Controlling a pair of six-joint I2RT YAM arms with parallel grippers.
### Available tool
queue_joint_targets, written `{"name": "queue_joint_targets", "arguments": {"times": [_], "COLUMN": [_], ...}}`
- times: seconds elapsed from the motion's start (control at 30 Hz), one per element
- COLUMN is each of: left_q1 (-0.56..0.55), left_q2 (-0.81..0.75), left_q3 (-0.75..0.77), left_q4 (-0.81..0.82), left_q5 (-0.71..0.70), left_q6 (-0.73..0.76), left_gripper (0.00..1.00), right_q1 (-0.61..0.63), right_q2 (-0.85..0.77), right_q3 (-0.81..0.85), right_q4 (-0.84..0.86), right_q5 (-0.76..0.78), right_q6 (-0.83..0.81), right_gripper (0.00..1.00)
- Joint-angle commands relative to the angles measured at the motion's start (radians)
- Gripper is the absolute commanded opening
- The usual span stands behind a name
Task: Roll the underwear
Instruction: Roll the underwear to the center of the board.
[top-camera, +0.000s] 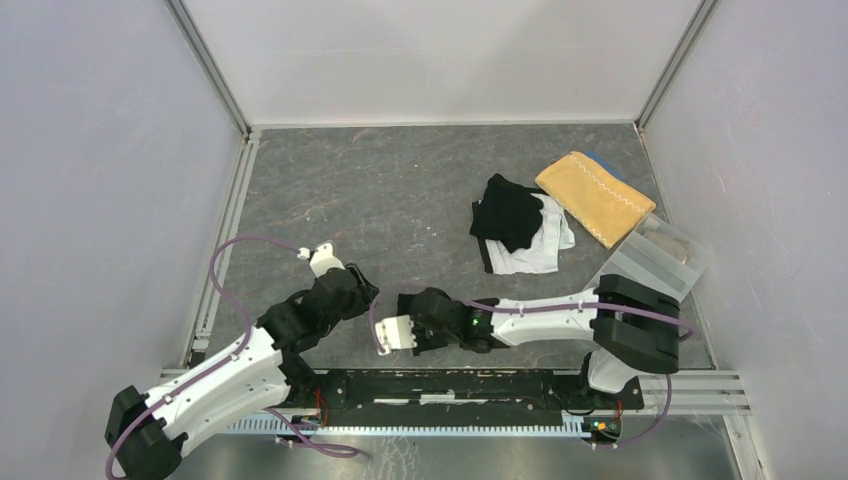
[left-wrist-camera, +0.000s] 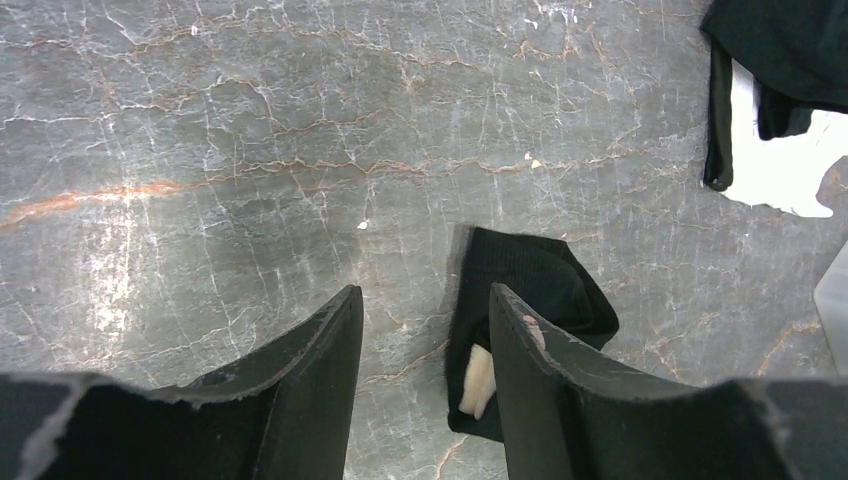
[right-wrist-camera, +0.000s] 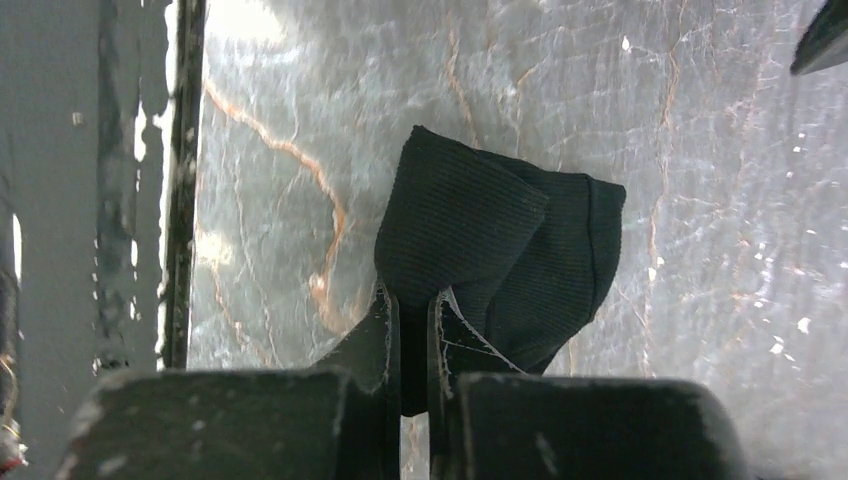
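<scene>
Grey veined table (top-camera: 400, 190) under everything. On it, right of middle, a heap of underwear (top-camera: 515, 225), black cloth lying over white, loosely spread.

Reaching in from well to the near-left of the heap, the left arm (top-camera: 230, 375). Lying across the table just nearer than the heap and pointing left, the right arm (top-camera: 545, 318). Just beside the heap's far-right side, a mustard-yellow towel (top-camera: 597, 196) with white zigzag stitching. Right of the heap and a little nearer, a clear tray (top-camera: 655, 262) with something beige inside, too unclear to name.

Well apart from the heap, to its near-left, one folded black piece (right-wrist-camera: 500, 240) of underwear: ribbed, doubled over on the table, with a pale patch at one edge in the left wrist view. Pinched at its edge by the right gripper (right-wrist-camera: 412, 295), jaws pressed almost together on the cloth.

Just left of that piece, the left gripper (left-wrist-camera: 423, 295), jaws half open with bare table and the piece's edge in view between them. Right finger (left-wrist-camera: 540, 400) overlapping the black piece in view; touching or not, cannot tell.
</scene>
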Motion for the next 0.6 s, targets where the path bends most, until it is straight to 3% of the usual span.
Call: {"name": "queue_joint_targets", "arguments": {"times": [0.0, 0.33, 0.57], "left_q1": [0.004, 0.004, 0.004], "left_q2": [-0.033, -0.094, -0.122], "left_q3": [-0.009, -0.032, -0.057], "left_q4": [-0.032, -0.062, -0.010], "left_q5": [-0.036, -0.043, 0.015], "left_q6": [-0.041, -0.054, 0.002], "left_gripper": [0.56, 0.55, 0.55], "right_q1": [-0.050, -0.166, -0.268], "right_q2": [0.108, 0.079, 0.146], "right_q3": [0.092, 0.068, 0.058], "right_q4": [-0.275, -0.206, -0.156], "right_q5": [-0.225, -0.511, -0.691], "right_q6": [0.167, 0.251, 0.350], "right_gripper": [0.00, 0.00, 0.00]}}
